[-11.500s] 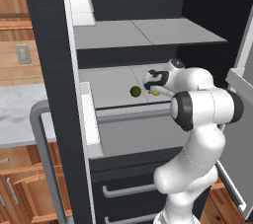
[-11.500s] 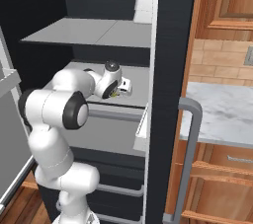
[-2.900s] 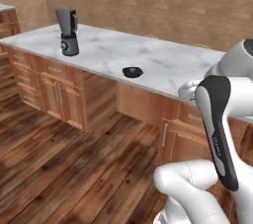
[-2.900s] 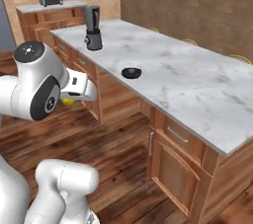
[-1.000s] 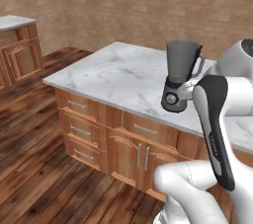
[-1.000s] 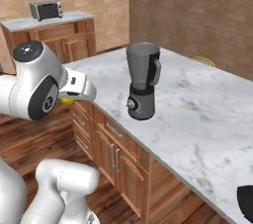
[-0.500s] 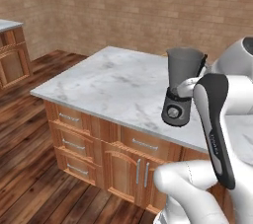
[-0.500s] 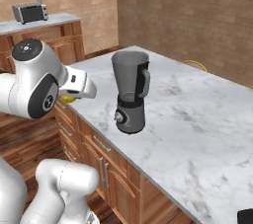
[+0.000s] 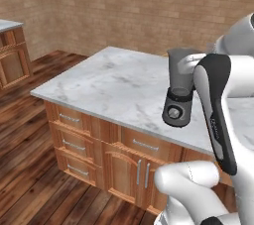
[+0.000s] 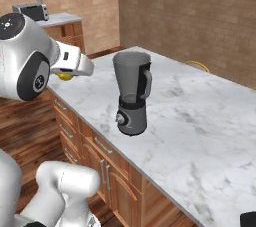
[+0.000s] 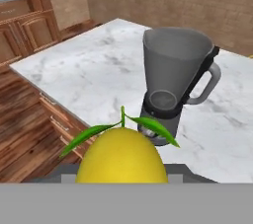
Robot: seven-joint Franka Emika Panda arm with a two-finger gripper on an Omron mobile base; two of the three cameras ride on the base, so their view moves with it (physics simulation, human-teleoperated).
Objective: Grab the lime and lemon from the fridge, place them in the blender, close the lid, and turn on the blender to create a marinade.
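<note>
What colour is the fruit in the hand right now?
Bright yellow: the lemon, with green leaves, clearest in the hand view.

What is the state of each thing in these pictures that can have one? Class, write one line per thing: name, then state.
Lemon: held in the gripper, off the counter, short of the blender.
Blender: upright on the marble counter, jug mouth open, no lid on, nothing visible inside.
Gripper: closed on the lemon.
Cabinet doors under the counter: shut.
Drawers: shut.
</note>
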